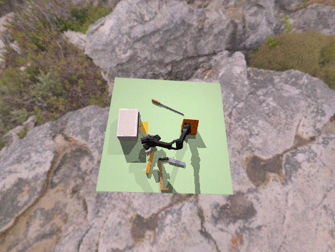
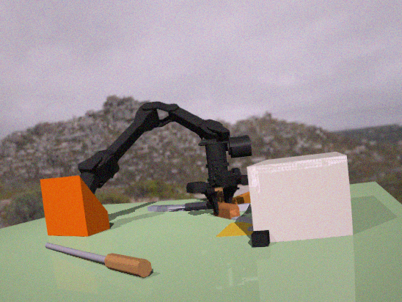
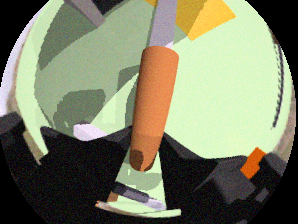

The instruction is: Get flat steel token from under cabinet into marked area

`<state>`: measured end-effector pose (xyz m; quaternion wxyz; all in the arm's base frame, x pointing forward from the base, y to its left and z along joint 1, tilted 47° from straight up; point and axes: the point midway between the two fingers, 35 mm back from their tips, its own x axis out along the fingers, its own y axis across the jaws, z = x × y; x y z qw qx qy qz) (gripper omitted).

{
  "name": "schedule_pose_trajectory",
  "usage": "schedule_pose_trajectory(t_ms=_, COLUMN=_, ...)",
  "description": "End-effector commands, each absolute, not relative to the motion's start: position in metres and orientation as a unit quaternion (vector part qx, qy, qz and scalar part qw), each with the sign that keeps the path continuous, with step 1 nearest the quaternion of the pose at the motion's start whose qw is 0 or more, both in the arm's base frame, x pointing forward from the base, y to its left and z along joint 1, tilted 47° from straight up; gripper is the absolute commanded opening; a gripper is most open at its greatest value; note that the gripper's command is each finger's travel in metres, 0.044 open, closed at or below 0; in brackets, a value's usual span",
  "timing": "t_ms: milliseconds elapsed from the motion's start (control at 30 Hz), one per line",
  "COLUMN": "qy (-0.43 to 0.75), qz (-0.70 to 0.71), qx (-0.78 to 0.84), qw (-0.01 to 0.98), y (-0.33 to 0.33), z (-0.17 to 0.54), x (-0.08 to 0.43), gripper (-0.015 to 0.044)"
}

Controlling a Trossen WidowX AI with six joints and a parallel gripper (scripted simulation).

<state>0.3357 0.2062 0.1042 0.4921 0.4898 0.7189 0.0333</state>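
Observation:
My gripper [image 1: 148, 140] [image 2: 223, 208] points down and is shut on the orange-brown handle [image 2: 228, 210] [image 3: 156, 95] of a tool, low over the table. The tool's flat grey blade [image 1: 142, 132] [image 3: 163, 25] runs from the handle over the yellow marked area [image 1: 145, 126] [image 2: 232, 230] [image 3: 215, 19] toward the front of the white cabinet [image 1: 128, 122] [image 2: 301, 198]. The blade's far end is beyond the wrist view. A small grey patch shows at the cabinet's front edge in the top view; I cannot tell whether it is the token or part of the tool. The vent slots are hidden.
A screwdriver-like tool [image 1: 156, 101] [image 2: 128, 264] lies on the far side. An orange stick [image 1: 150, 163], a brown hooked stick [image 1: 161, 174] and a black-handled grey tool [image 1: 176, 162] lie on the other side. An orange block [image 1: 192, 126] [image 2: 64, 207] stands by the arm's base.

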Motion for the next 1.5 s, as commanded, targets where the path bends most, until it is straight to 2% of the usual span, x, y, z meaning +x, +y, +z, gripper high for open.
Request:
schedule_pose_trajectory(t_ms=0, qy=0.717, qz=0.033, qx=0.489, qw=0.495, y=0.202, z=0.099, x=0.343, gripper=0.0000)
schedule_pose_trajectory(t_ms=900, qy=0.717, qz=0.033, qx=0.489, qw=0.495, y=0.185, z=0.079, x=0.371, gripper=0.0000)
schedule_pose_trajectory(t_ms=1467, qy=0.717, qz=0.033, qx=0.489, qw=0.495, y=0.179, z=0.072, x=0.363, gripper=0.0000)
